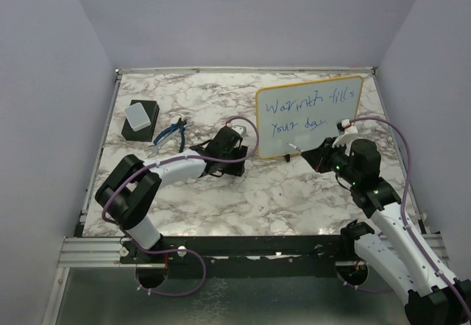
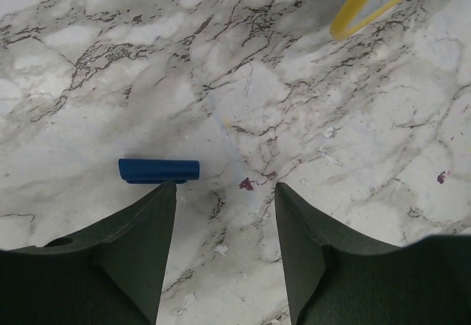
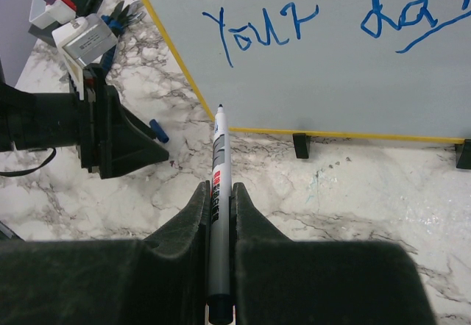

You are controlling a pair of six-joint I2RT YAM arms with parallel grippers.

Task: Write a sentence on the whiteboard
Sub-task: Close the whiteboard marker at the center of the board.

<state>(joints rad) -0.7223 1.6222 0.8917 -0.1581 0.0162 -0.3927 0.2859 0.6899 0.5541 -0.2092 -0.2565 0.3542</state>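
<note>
Marble bench (image 1: 243,193) carries the whiteboard (image 1: 274,143), bearing the sentence (image 1: 305,115), upright near its far right corner; judged light and tippy on small feet (image 3: 300,146), brace it at the yellow frame (image 3: 331,131); left gripper (image 2: 224,193) jaws spread, right gripper (image 3: 221,193) pinching the marker (image 3: 219,156).

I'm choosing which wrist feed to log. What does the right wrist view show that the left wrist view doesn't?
Only right wrist: the marker clamped in the right gripper, and part of the sentence on the whiteboard. Only left wrist: that the left gripper is open, nothing between its fingers. Both: the blue cap on the marble table and the whiteboard's yellow frame.
</note>
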